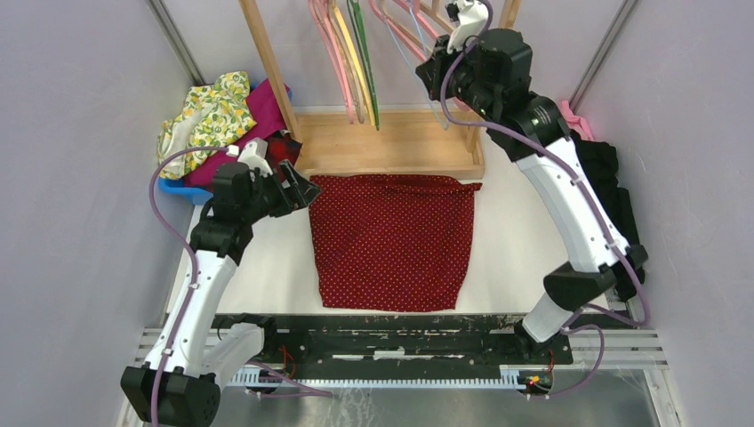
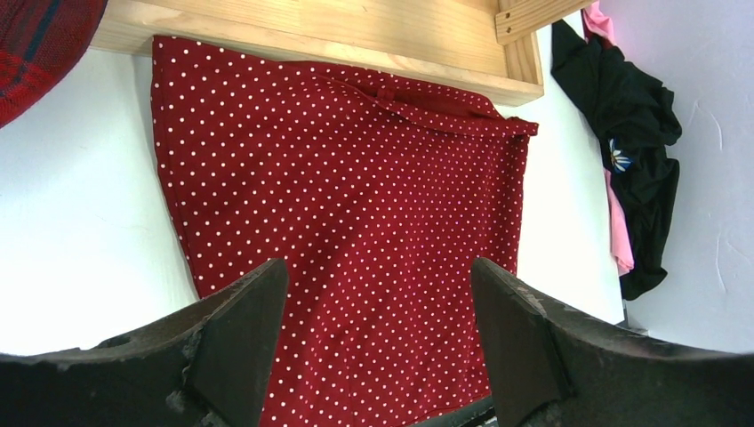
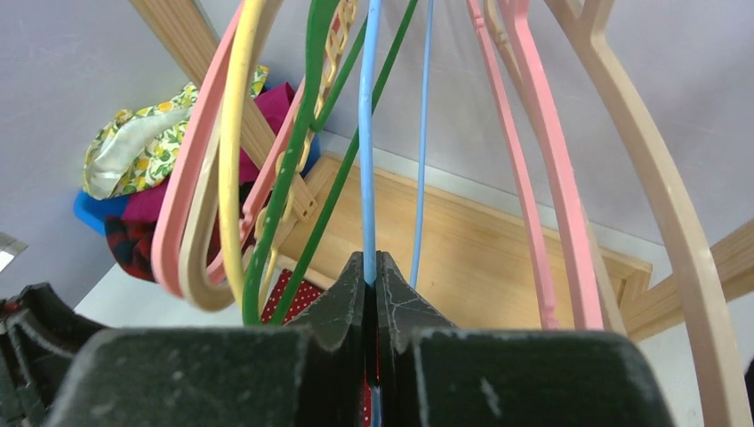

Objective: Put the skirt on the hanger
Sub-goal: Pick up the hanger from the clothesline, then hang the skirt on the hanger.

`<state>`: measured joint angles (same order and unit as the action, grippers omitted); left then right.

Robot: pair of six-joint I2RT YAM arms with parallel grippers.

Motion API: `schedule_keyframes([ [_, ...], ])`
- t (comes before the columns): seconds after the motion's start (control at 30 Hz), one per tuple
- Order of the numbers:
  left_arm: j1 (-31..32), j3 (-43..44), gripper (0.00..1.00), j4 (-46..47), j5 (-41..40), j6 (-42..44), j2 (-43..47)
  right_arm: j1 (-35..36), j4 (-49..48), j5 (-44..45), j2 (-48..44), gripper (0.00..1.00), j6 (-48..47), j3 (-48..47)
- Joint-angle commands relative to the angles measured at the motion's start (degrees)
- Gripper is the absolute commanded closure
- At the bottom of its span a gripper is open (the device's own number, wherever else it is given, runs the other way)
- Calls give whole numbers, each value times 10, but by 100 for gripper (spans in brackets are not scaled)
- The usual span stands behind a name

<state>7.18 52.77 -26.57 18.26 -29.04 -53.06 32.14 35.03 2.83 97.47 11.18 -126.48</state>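
The hanger-fetching step is in hand. In the right wrist view, the right tool [image 3: 371, 267] is pinching the thin blue hanger [image 3: 368, 133] low on one of its wire legs, its jaws closed tight on the wire. The hanger is hanging on the rack [image 1: 391, 142] at the top centre of the overhead view. It is crowded between a green hanger [image 3: 302, 133] on its left and pink hangers [image 3: 533, 133] on its right. Its hook is lying outside every frame.

The skirt [image 1: 391, 240] is lying flat on the counter [image 1: 516, 249] in the middle of the overhead view. Its top edge is running along the front of the rack's wooden base. No part of it is resting on the hanger yet.

The left tool [image 1: 298, 189] is hovering just beside the skirt's upper left corner, jaws standing wide and holding nothing.

The next move is probably calling for the right arm to lift the hanger until its hook clears the rail. It would then need to draw the hanger out between its neighbours without dragging them along, and carry it down toward the skirt. The wire is thin, so it may be prone to twisting in the pinch. The left tool is looking well placed to take the waistband once the hanger arrives.
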Motion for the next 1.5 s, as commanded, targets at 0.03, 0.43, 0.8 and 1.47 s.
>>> schedule_keyframes([
  [0.03,-4,5,18,9,10,10,18,5,-48,-17,-84,99,19,78],
  [0.43,-4,-6,1,-3,11,4,38,7,-62,-40,-231,99,62,294],
  [0.8,-3,-31,1,-24,6,3,71,8,-54,-63,-390,99,102,503],
  [1.47,-3,-61,1,-24,18,5,89,10,-58,-138,-551,99,212,711],
])
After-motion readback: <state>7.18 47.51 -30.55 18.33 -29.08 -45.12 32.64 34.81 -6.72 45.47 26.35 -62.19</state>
